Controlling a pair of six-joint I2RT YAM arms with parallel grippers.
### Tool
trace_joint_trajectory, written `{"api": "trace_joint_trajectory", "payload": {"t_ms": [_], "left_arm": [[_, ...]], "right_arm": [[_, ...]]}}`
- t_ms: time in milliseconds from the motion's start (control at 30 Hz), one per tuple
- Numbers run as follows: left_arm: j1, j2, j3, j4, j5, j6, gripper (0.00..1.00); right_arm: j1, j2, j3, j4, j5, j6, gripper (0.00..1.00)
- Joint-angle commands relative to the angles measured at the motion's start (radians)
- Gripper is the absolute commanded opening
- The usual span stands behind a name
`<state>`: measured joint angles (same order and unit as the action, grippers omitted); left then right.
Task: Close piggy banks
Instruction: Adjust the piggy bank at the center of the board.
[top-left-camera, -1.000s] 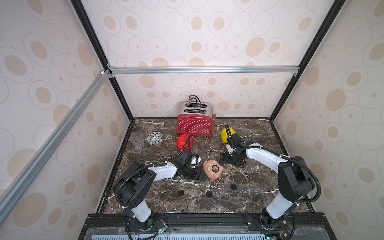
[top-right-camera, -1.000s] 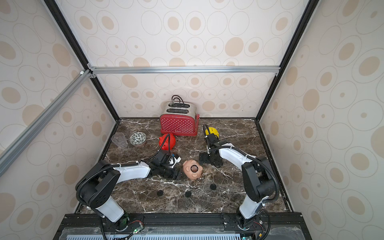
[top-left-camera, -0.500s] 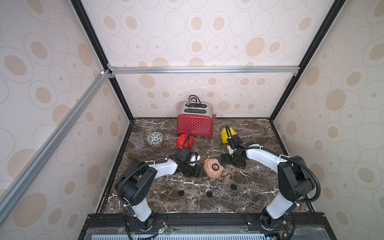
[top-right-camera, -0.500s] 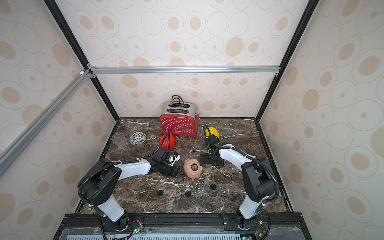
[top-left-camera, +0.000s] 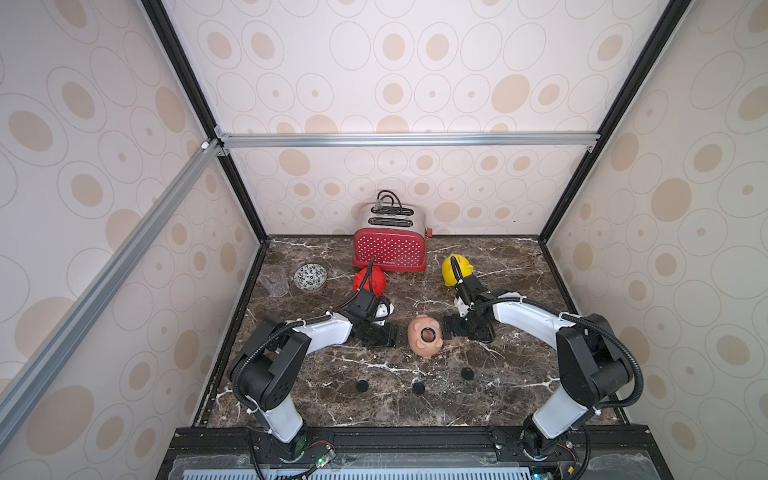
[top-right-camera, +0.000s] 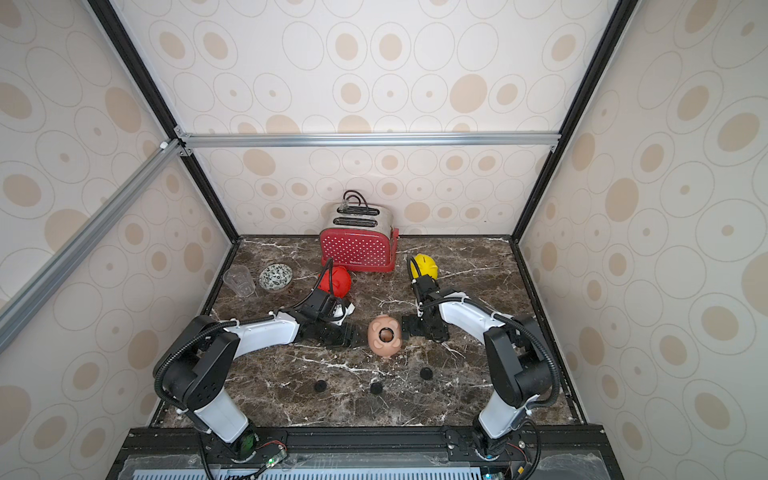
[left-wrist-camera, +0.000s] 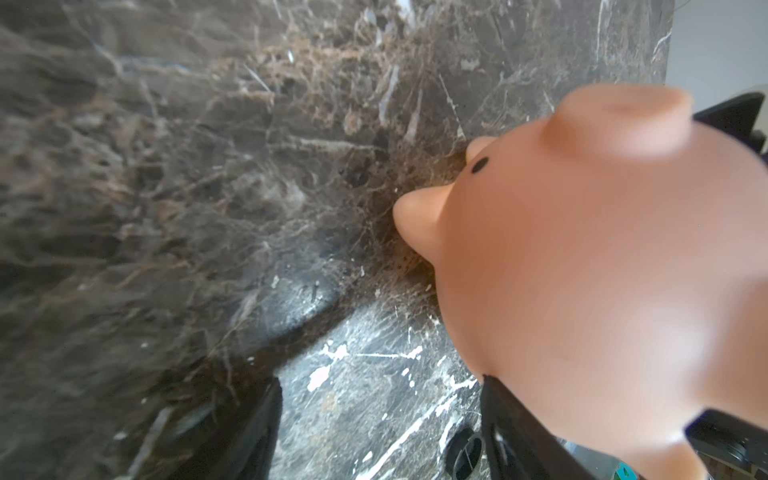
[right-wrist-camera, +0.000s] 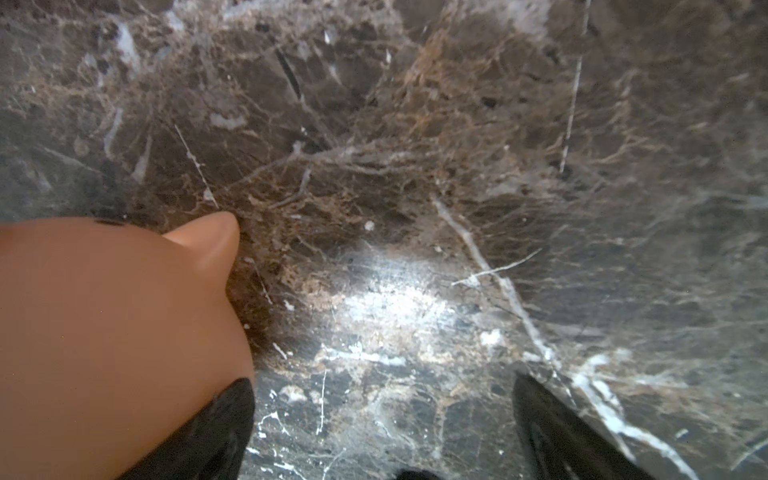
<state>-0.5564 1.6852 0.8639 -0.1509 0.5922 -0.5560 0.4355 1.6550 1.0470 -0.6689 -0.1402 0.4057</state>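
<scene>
1. Right now the fingers (left-wrist-camera: 503, 424) of my left gripper (left-wrist-camera: 380, 419) stand spread, with bare marble table (left-wrist-camera: 166, 166) between them. They pinch nothing. One finger sits just beside or against the flank of the peach-pink pig (left-wrist-camera: 582, 270); I cannot tell which.
2. My right gripper (right-wrist-camera: 382, 424) mirrors that. Its fingers (right-wrist-camera: 228, 424) are wide apart with nothing between them, and one is at the pig's opposite flank.
3. In both top views the pig lies on its back well in front of the toaster (top-left-camera: 390, 251), toward my base. Its feet are up and its round belly hole (top-left-camera: 428, 333) is open and unplugged. The two grippers bracket it from either side.
4. Farther from the toaster than the pig, three small black discs lie apart in a loose row, the middle disc (top-left-camera: 418, 387) among them. I take them for the stoppers.
5. The red pig (top-left-camera: 370, 280) and the yellow pig (top-left-camera: 457, 268) stand upright just in front of the toaster, one toward each end. Their bellies are hidden.
6. All three discs lie loose, so I judge no pig is closed yet. I am at the settling step on this one, with its hole turned upward.
7. Next, one arm should go for a disc and pinch it by the rim. The other should close lightly on the pig so the round body cannot roll. The disc then has to come down flat over the hole and be pressed home.
</scene>
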Motion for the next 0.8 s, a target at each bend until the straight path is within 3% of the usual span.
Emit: {"api": "trace_joint_trajectory", "payload": {"t_ms": [0, 267, 767], "left_arm": [[0.001, 0.013, 0.039, -0.005, 0.003, 0.022, 0.75], [0.001, 0.016, 0.042, -0.011, -0.005, 0.03, 0.75], [0.013, -0.024, 0.027, -0.055, -0.057, 0.046, 0.78]], "right_arm": [[0.011, -0.031, -0.01, -0.008, -0.04, -0.002, 0.99], [0.012, -0.03, -0.016, 0.01, -0.072, 0.015, 0.99], [0.004, -0.041, -0.004, -0.015, 0.082, 0.028, 1.0]]}}
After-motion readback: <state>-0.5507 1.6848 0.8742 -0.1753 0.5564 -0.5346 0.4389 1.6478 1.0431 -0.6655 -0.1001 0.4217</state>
